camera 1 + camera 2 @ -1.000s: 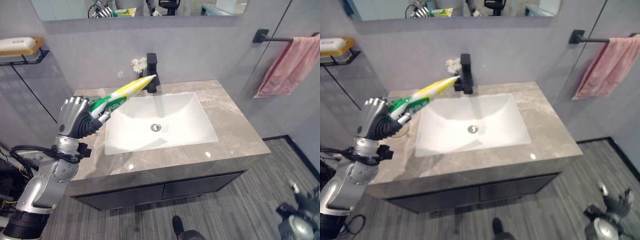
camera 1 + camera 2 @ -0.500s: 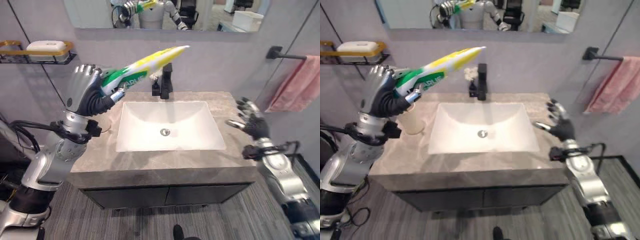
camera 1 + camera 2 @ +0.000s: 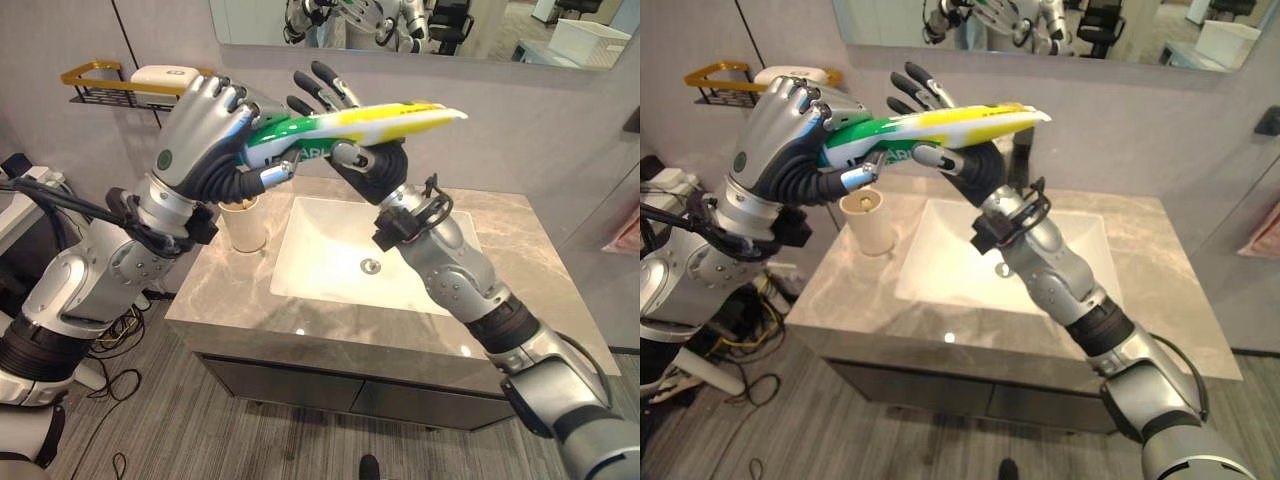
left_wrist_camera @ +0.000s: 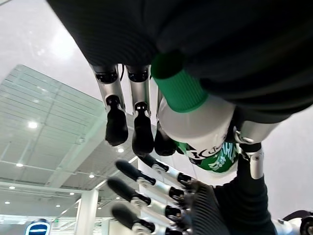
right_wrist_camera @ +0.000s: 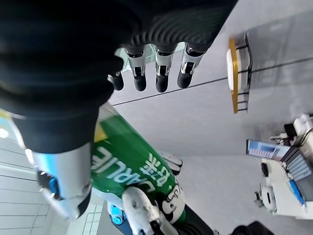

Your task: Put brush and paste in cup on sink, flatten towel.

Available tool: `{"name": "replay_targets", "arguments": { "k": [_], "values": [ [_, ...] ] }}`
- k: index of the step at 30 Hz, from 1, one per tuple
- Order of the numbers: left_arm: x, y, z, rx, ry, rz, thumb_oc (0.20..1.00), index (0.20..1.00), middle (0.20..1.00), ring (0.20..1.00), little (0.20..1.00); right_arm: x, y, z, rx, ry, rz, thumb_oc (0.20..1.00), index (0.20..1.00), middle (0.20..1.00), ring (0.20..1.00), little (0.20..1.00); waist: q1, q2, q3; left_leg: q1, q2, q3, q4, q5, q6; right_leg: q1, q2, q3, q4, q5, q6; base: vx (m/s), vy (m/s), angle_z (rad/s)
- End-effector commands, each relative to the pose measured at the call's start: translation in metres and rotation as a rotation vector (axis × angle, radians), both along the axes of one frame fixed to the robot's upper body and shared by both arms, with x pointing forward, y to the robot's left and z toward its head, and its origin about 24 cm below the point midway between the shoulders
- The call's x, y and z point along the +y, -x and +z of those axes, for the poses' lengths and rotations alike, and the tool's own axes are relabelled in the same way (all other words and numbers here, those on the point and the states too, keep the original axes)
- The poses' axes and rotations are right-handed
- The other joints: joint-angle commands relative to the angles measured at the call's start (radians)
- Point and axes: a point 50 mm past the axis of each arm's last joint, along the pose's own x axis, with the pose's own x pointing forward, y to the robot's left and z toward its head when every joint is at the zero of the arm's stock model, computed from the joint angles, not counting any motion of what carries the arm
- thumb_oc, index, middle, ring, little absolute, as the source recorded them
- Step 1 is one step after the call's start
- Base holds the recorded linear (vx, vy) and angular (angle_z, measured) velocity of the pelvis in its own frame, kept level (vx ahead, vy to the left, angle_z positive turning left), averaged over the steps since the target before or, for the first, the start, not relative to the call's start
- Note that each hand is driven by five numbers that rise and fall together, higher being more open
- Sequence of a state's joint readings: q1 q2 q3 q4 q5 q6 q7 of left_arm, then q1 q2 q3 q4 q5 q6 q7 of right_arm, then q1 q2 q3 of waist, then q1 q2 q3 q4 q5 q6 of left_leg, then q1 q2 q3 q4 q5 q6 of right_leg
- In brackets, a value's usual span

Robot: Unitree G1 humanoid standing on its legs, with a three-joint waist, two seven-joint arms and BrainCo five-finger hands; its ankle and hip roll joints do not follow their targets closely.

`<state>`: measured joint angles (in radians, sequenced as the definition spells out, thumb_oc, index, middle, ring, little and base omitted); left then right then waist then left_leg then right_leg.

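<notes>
While the grey marble vanity counter (image 3: 250, 300) sits nearest and below, both hands work up in the air over its left part. Left hand (image 3: 200, 140) is curled tight round the cap end of the green, white and yellow toothpaste tube (image 3: 340, 128), green cap (image 4: 177, 87) poking out past its palm in the left wrist view. Right hand (image 3: 365, 165) sits under the tube's middle, thumb up against it, fingers (image 3: 325, 85) spread straight behind it, so it looks like a support or a handover just starting, not a closed grasp.

Tube handles as light, soft-walled and glossy: likely to dent or slip if squeezed mid-body, and the flat crimped yellow tail is floppy. Best hold is the stiff shoulder near the cap, where the left hand has it; the right would do well to wrap just beside that.

Below the tube stands the cream cup (image 3: 245, 222) on the counter, just left of the white rectangular basin (image 3: 340, 255); something pale shows inside, cannot tell what. Farther back, a gold-rimmed wall shelf with a white soap bar (image 3: 140, 80). A pink towel (image 3: 625, 232) shows at the far right edge, not yet flattened.
</notes>
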<state>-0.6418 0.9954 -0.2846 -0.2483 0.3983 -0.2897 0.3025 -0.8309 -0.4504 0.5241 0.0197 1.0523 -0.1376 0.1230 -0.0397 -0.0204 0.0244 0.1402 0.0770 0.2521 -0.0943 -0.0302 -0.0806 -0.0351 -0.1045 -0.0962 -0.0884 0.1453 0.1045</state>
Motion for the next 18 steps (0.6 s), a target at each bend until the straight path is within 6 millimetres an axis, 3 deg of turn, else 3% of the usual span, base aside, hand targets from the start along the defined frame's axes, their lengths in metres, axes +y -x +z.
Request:
{"name": "replay_targets", "arguments": {
  "k": [1,6,15,18],
  "values": [
    [0.004,0.003,0.035,-0.128,0.027,-0.007,0.2,0.2,0.2,0.2,0.2,-0.008,0.007,0.034,-0.131,-0.129,0.022,1.0,1.0,1.0,1.0,1.0,-0.006,-0.021,-0.006,0.052,-0.034,-0.024,0.007,-0.046,-0.001,0.06,-0.047,-0.026,0.001,-0.056,0.065,0.05,0.023,-0.01],
    [0.011,-0.005,0.023,-0.071,0.034,0.031,0.2,0.2,0.2,0.2,0.2,0.011,0.017,0.041,-0.15,-0.227,0.104,1.0,1.0,1.0,1.0,1.0,0.001,-0.02,-0.008,0.059,-0.04,-0.017,0.007,-0.052,0.005,0.06,-0.052,-0.023,0.001,-0.057,0.066,0.03,0.014,-0.01],
    [0.017,-0.011,0.0,0.037,0.078,0.048,0.2,0.2,0.2,0.2,0.2,0.01,0.024,0.04,-0.136,-0.319,0.132,1.0,1.0,1.0,1.0,1.0,-0.006,-0.016,-0.009,0.069,-0.039,-0.017,0.007,-0.057,0.008,0.069,-0.047,-0.018,0.001,-0.064,0.059,0.0,0.0,0.0],
    [0.012,-0.012,-0.003,0.049,0.086,0.029,0.2,0.2,0.2,0.2,0.2,0.011,0.027,0.043,-0.145,-0.369,0.14,0.605,0.605,0.605,0.605,0.605,-0.009,-0.012,-0.011,0.071,-0.037,-0.017,0.007,-0.058,0.009,0.069,-0.046,-0.018,0.001,-0.066,0.058,0.0,-0.003,-0.01]
  ]
}}
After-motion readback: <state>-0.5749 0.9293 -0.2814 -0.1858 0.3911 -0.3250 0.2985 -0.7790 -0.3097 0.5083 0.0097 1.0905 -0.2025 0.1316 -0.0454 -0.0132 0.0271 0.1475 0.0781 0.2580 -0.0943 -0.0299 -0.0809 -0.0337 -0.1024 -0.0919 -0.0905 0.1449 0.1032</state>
